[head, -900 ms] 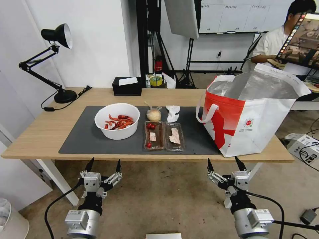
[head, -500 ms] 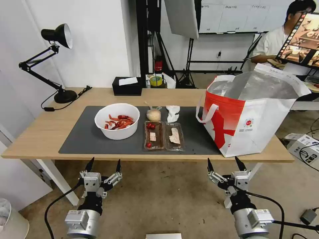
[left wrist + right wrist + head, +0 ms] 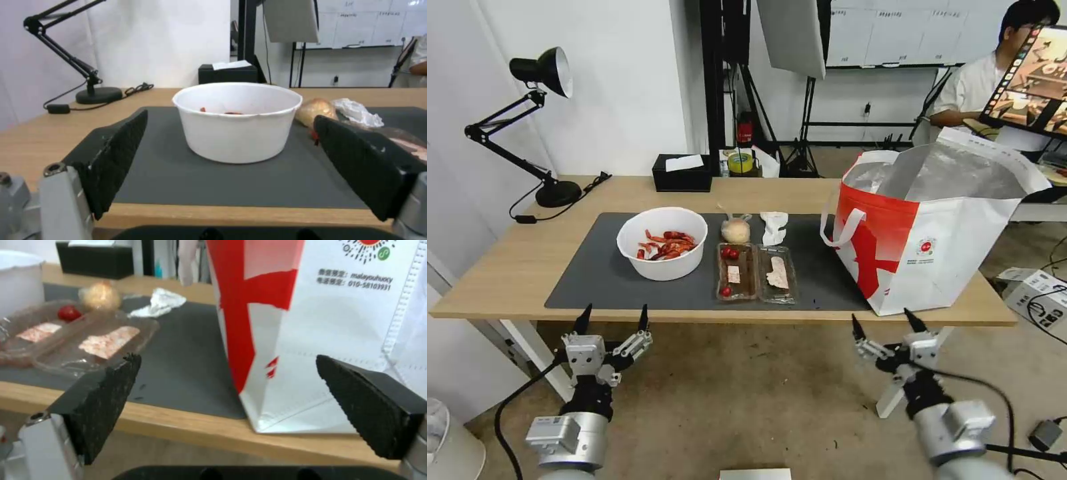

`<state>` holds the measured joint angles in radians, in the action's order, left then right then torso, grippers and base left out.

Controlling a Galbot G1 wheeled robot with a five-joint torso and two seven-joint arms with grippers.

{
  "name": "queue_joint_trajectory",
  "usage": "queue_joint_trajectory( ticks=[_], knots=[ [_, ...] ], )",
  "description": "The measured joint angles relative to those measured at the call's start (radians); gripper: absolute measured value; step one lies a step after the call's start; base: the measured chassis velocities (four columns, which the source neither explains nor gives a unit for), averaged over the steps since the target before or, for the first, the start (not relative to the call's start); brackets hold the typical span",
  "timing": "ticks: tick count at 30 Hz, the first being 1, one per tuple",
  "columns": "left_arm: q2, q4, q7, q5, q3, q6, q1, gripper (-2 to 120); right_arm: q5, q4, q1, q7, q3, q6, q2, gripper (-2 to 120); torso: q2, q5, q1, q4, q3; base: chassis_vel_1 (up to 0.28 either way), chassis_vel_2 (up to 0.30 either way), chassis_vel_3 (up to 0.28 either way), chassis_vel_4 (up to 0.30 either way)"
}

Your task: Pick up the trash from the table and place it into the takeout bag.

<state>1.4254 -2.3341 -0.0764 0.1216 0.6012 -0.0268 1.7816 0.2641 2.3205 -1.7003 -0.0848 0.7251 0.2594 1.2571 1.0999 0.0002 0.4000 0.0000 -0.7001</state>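
Wood table (image 3: pixel 520 267), plastic tray (image 3: pixel 755 273) lying crosswise, bag (image 3: pixel 934 227) upright

wall (image 3: pixel 620 80): white, plain, running behind the far-left side
floor (image 3: pixel 747 393): mottled beige, cables trailing at right
lamp (image 3: pixel 537 120): black, jointed arm, sitting on the far-left corner, cord (image 3: pixel 560 200) lying beside it
stands (image 3: pixel 807 127): dark light stands standing behind, a grey panel (image 3: pixel 794 33) hanging overhead
whiteboard (image 3: pixel 887 33): covering the back wall
bin (image 3: pixel 447 440): white, sitting at lower left
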Motion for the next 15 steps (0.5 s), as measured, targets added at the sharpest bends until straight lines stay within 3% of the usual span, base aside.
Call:
queue_joint_trajectory(
  ticks=[10, 15],
  knots=[
    [-0.012, 0.037, 0.013, 0.001, 0.004, -0.029, 0.006, 100, 0.073, 0.001, 0.024, -0.020, 0.032, 0.055, -0.050, 100, 0.000, -0.0004, 0.000, 0.0000, 0.000, 0.000, 0.000, 0.000, 0.000],
    [-0.016, 0.038, 0.015, 0.006, 0.012, -0.032, 0.005, 100, 0.201, -0.074, 0.050, -0.033, -0.042, 0.024, -0.035, 100, 0.000, -0.0001, 0.000, 0.0002, 0.000, 0.000, 0.000, 0.000, 0.000]
  ],
)
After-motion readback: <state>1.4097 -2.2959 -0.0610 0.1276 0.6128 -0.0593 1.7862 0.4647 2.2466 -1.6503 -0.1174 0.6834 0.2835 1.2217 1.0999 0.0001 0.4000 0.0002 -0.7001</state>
